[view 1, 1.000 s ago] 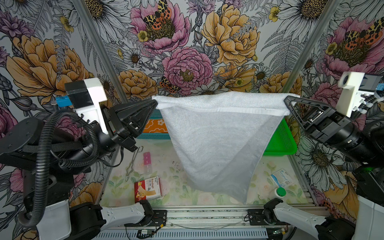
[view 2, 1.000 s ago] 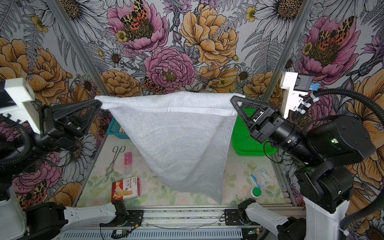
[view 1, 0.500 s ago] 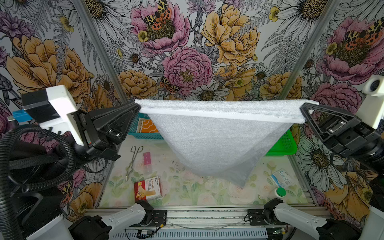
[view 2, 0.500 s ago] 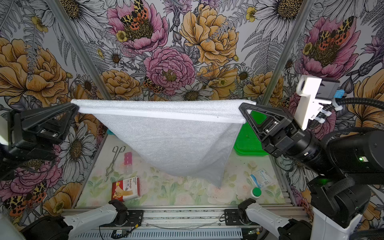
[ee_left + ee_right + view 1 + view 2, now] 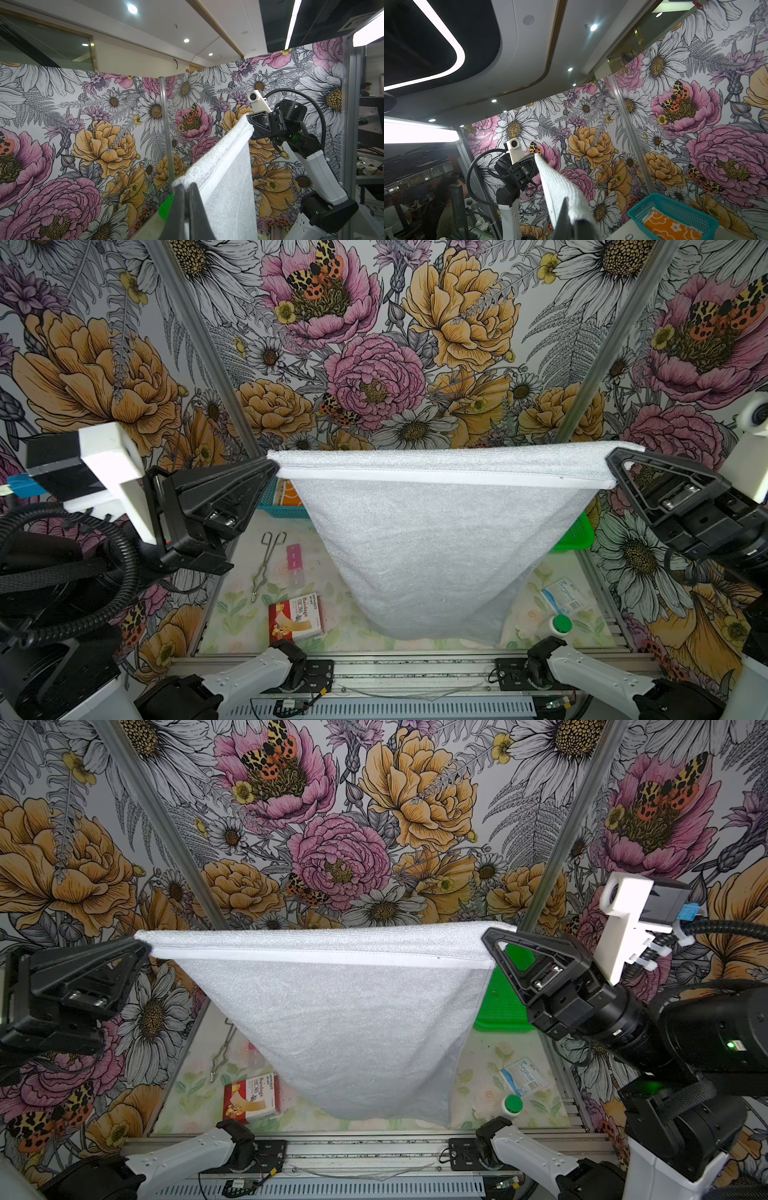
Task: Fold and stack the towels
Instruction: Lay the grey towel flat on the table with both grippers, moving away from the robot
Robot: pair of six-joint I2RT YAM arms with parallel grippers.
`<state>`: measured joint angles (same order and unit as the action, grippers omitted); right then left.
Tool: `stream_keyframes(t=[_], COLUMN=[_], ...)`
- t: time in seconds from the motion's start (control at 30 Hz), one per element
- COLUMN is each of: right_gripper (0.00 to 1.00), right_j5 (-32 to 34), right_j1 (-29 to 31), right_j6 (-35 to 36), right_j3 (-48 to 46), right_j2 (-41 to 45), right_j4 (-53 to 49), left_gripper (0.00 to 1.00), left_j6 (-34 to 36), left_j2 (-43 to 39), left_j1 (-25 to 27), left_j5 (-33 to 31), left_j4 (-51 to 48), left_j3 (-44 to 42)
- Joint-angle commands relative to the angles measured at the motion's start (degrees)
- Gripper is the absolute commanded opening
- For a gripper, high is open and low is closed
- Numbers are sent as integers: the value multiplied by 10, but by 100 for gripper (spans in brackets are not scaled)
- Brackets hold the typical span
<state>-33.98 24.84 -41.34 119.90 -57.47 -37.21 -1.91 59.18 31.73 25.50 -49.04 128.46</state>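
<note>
the grey towel (image 5: 436, 539) has been pulled wider and tauter than a second ago, its top corners clamped in the closed left gripper (image 5: 272, 466) and right gripper (image 5: 611, 460) high above the table (image 5: 232, 622); soft, light and limp, it is judged best held by its hemmed corners.

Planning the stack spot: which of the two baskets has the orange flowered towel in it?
The teal basket at the back left; the orange flowered towel lies inside it. The green basket, back right, is partly hidden by the grey towel.
</note>
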Motion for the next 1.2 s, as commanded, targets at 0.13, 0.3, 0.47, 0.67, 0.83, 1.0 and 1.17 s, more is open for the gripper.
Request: stream_keyframes(t=[0.13,0.3,0.47,0.67,0.83,1.0,1.17], right_gripper=[0,0,0,0,0,0,0], right_j5=[117,175,179,97,36,-29,-94], right_j1=[1,-1,-47,-142,-183,-211,-221], right_j6=[78,129,143,106,87,28,-21], right_j3=[-125,-177,-260,-346,-351,-361,-333], right_j2=[34,-2,-48,-116,-220,-346,-496], right_j4=[20,25,84,214,308,433,520], left_gripper=[0,0,0,0,0,0,0], left_j6=[47,80,85,33,27,23,14], left_j2=[1,74,131,188,281,387,489], left_j1=[-10,-10,-21,-107,-142,-157,-157], left_j5=[-126,-183,-221,-164,-145,-139,-147], left_j4=[24,39,125,246,286,314,349], left_j3=[-105,-131,-223,-313,-292,-276,-270])
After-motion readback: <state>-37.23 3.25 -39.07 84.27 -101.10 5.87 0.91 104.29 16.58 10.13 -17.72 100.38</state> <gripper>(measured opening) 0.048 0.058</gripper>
